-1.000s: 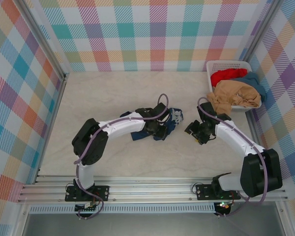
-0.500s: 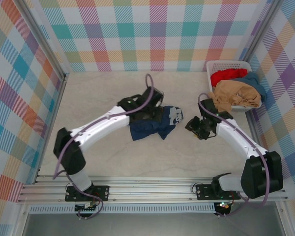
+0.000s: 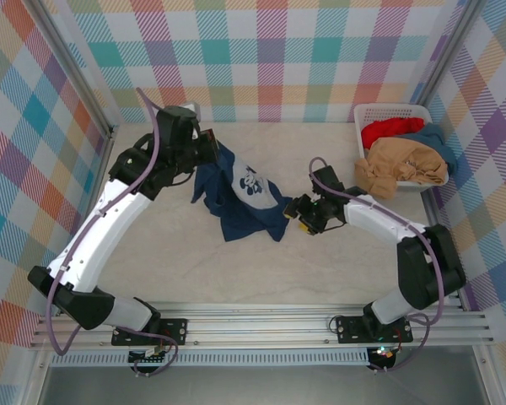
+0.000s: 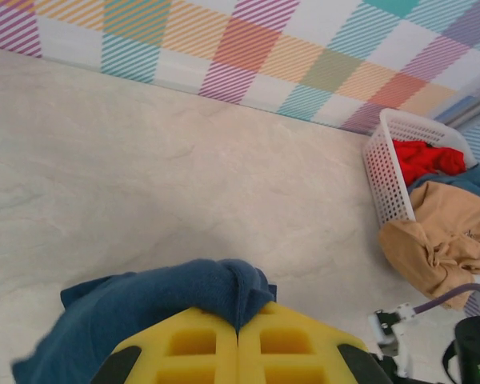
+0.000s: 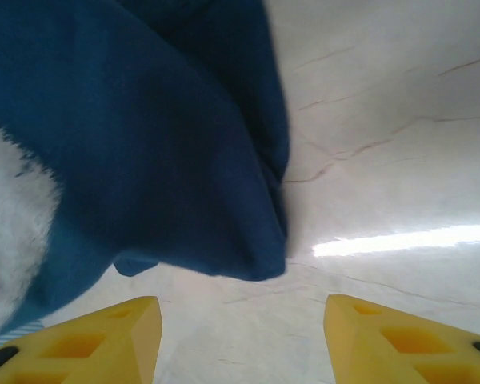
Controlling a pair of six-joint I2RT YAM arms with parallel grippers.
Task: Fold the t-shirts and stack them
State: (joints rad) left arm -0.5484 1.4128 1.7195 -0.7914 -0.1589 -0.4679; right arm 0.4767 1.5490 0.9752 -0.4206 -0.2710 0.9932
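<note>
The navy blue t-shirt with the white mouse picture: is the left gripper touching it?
Touching. In the left wrist view the left gripper is shut on a fold of the navy blue cloth t-shirt.

The top camera looks steeply down from above and behind the arm bases. From afar it takes in the whole pale stone-patterned counter (image 3: 152, 253) and the white slatted plastic basket (image 3: 364, 114). The left wrist camera, over its yellow left hand (image 4: 238, 332), faces across the counter toward that basket. The right wrist camera peers past its yellow right hand (image 5: 238, 308) close above the counter, well left of the basket. All three views share the navy blue cloth t-shirt (image 3: 244, 202).
</note>
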